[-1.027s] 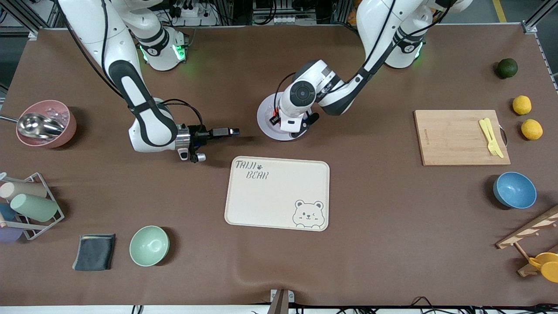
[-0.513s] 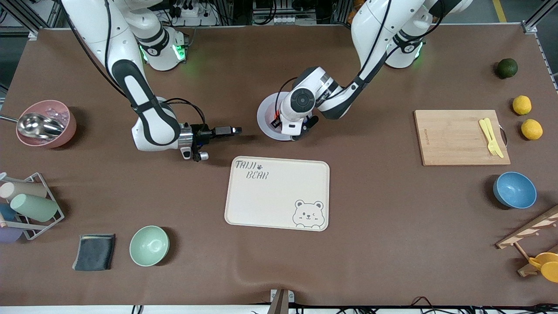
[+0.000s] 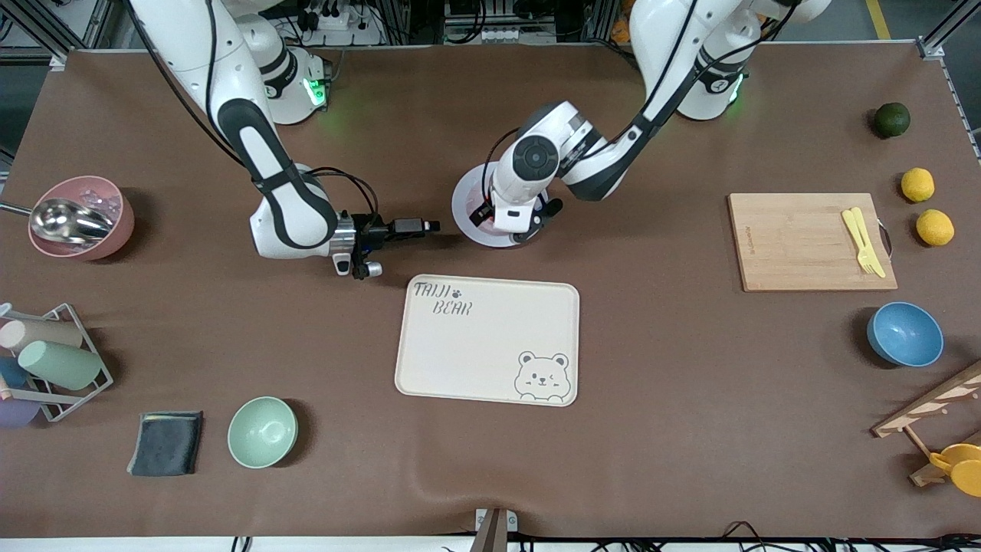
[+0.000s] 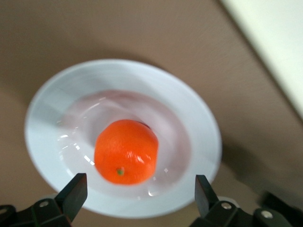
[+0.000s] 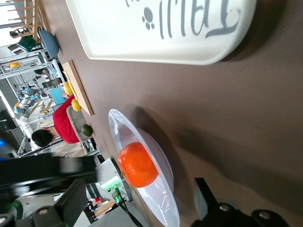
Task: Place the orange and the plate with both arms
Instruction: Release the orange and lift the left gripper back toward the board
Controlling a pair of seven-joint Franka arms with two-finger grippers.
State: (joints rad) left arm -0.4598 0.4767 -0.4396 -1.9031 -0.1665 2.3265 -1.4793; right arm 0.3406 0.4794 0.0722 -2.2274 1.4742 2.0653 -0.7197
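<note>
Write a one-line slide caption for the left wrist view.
Open left claw above the orange resting in the plate.

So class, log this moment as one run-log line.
orange: in plate | left claw: open above orange | right claw: open beside plate | tray: bare
</note>
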